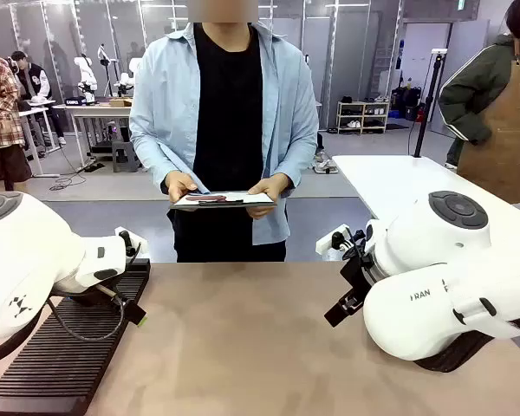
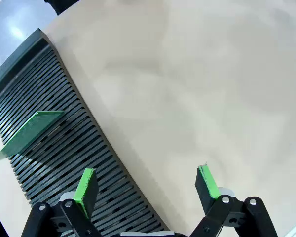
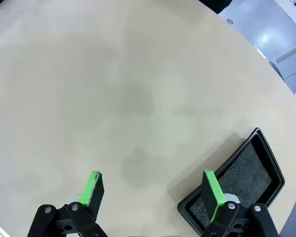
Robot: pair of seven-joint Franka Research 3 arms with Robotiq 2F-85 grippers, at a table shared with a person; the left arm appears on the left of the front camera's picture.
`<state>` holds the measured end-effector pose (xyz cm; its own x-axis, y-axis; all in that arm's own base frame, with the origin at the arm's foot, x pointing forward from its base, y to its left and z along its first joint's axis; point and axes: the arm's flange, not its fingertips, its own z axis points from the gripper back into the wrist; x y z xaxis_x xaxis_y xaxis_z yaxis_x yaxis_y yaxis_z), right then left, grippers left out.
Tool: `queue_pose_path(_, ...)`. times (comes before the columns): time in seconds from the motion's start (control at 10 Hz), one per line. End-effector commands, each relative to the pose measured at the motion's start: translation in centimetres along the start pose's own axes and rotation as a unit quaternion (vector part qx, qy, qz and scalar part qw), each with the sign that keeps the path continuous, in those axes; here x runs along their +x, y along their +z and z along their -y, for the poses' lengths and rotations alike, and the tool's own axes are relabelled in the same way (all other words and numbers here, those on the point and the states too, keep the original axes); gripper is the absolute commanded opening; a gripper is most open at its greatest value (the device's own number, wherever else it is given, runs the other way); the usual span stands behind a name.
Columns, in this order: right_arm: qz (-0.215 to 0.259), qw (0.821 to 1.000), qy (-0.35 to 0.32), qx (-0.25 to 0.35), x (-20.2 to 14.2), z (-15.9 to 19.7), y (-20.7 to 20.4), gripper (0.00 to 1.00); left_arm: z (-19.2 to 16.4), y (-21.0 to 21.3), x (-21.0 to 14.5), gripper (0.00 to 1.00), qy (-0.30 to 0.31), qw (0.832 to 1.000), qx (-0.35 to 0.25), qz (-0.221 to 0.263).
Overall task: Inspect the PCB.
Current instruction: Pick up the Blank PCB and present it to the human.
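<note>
The PCB (image 2: 32, 133) stands on edge in the slots of a black slotted rack (image 2: 74, 148), leaning to one side. The rack lies along the left edge of the counter (image 1: 243, 338), reaching its near left corner. The left tool (image 2: 146, 177) hangs over the rack's inner edge with its jaws wide apart and nothing between them. One green pad is above the slats and the other above bare counter, and both are clear of the PCB.

The right tool (image 3: 152, 182) is also spread open and empty above the bare counter. A shallow black tray (image 3: 244, 170) lies just past one of its fingers.

At the far edge a person holds a clipboard (image 1: 223, 200) level, one hand (image 1: 181, 185) at one end and the other hand (image 1: 269, 186) at the opposite end.
</note>
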<state>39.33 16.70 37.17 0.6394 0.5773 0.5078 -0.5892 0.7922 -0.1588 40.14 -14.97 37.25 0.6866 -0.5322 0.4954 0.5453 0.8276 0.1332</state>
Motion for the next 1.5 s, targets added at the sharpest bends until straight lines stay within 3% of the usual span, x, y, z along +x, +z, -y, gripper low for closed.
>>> queue_pose_path(0.0,0.000,1.000,0.000,0.000,0.01,0.00,0.00,1.00,0.05,0.00,0.01,1.00,-0.001,1.000,0.000,0.000)
queue_pose_path(1.4,0.000,1.000,0.000,0.000,0.01,0.00,0.00,1.00,0.05,0.00,0.01,1.00,-0.001,1.000,0.000,0.000)
